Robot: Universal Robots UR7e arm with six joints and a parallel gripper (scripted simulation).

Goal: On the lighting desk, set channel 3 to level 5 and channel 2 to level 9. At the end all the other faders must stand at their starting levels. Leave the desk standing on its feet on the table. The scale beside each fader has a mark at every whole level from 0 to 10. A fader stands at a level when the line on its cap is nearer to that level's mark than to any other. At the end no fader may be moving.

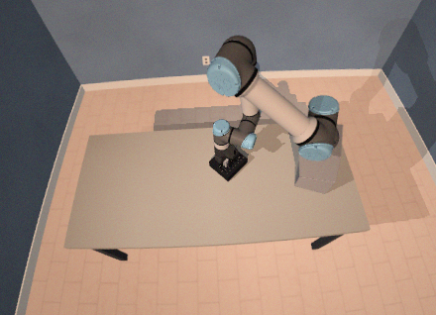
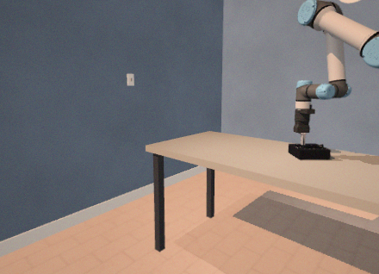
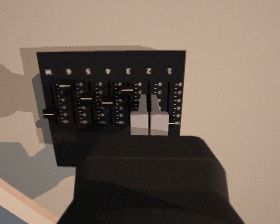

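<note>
The black lighting desk stands flat on the table. In the wrist view its labels read upside down. The channel 3 cap is near the label end of its slot. The channel 2 cap is hidden; part of its slot shows beyond the fingertips. My gripper is shut, pointing down at channel 2's slot, with its tips low at the desk. I make out nothing held between them; whether they touch the hidden cap cannot be told.
The channel 1 cap is at the far end from its label, close beside the fingers. The caps of channel 4, channel 5, channel 6 and M stand at differing heights. The table carries the desk.
</note>
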